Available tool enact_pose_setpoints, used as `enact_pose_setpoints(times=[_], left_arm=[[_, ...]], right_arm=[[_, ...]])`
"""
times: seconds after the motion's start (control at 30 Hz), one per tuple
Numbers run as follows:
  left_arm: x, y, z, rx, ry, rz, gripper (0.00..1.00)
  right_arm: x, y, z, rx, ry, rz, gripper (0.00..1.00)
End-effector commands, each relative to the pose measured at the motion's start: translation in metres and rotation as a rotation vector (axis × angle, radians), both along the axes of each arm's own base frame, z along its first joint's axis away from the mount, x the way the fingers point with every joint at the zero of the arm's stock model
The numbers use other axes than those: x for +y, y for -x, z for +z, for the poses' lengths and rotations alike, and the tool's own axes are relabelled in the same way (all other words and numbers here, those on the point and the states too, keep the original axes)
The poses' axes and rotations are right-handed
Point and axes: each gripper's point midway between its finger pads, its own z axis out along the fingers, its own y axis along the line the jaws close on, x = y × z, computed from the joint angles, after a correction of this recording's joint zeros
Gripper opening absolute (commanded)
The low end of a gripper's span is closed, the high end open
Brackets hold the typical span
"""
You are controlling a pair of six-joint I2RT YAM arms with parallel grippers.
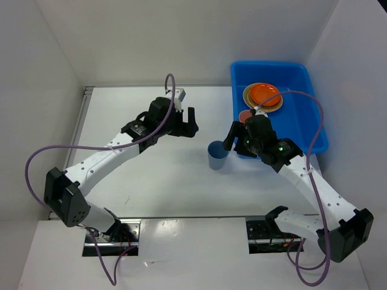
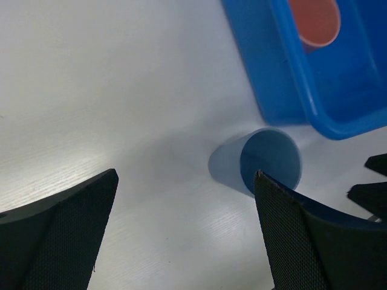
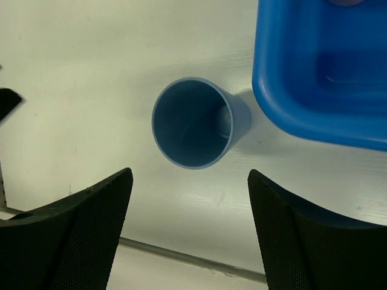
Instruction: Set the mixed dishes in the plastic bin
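A blue cup (image 1: 217, 156) (image 3: 193, 124) (image 2: 269, 160) stands upright on the white table, just left of the plastic bin's (image 1: 302, 78) (image 3: 320, 72) (image 2: 284, 78) near corner. Inside the bin an orange plate (image 1: 264, 93) lies on a tan plate (image 1: 249, 99), with a pinkish round dish (image 1: 244, 115) (image 2: 314, 21) beside them. My right gripper (image 1: 237, 138) (image 3: 188, 205) hovers open over the bin's near-left corner; the cup sits just beyond its fingertips, not between them. My left gripper (image 1: 186, 127) (image 2: 187, 199) is open and empty over bare table, left of the cup.
White walls close in the table at the back and sides. The bin touches the right wall. The two grippers face each other with the blue cup between them; the right gripper's fingers (image 2: 375, 181) show at the edge of the left wrist view.
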Motion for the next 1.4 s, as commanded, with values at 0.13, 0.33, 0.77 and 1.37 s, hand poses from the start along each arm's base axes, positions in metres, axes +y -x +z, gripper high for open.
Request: enact_pose_setpoints(times=[0.13, 0.33, 0.77, 1.37], left_arm=[[0.014, -0.001, 0.01, -0.031, 0.042, 0.053, 0.99], [0.017, 0.003, 0.003, -0.02, 0.034, 0.053, 0.99], [0.034, 0.005, 0.001, -0.014, 0.022, 0.089, 0.99], [0.056, 0.005, -0.001, -0.017, 0.036, 0.112, 0.99]], right_arm=[[-0.009, 0.011, -0.029, 0.047, 0.025, -0.058, 0.78], [-0.002, 0.002, -0.047, 0.073, 0.069, -0.073, 0.78], [0.006, -0.022, -0.087, 0.121, 0.133, -0.112, 0.61], [0.036, -0.036, -0.109, 0.155, 0.161, -0.071, 0.0]])
